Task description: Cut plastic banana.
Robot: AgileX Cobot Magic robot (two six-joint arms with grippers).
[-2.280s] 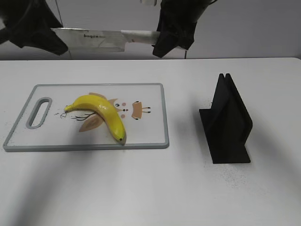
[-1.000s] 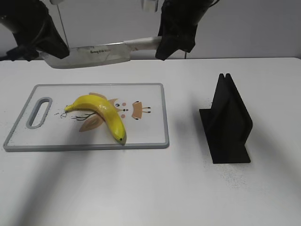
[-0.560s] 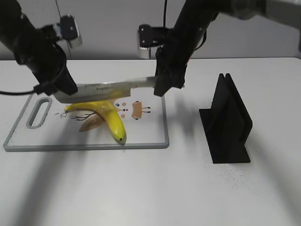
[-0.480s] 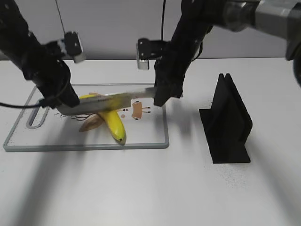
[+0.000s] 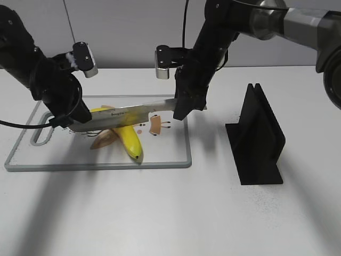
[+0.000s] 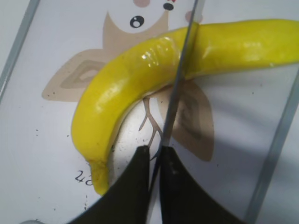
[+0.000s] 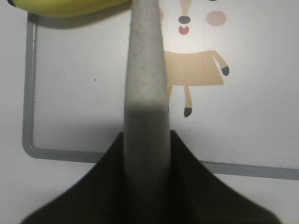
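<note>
We see the banana (image 5: pixel 123 130) lying on the cutting board (image 5: pixel 165 154), the knife (image 5: pixel 125 114) pressed across its middle — our left gripper (image 5: pixel 66 118) pinches the blade tip, our right gripper (image 5: pixel 181 109) clamps the handle. The black stand (image 5: pixel 258 141) sits well apart.

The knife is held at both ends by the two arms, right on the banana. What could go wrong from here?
1. The knife rests on the curved banana, which lies loose on the cutting board; pressing down could make it roll or slide aside.
2. The left gripper pinches only the thin blade tip, so it might slip off.
3. If the right gripper on the handle and the left press unevenly, the blade could tilt.
</note>
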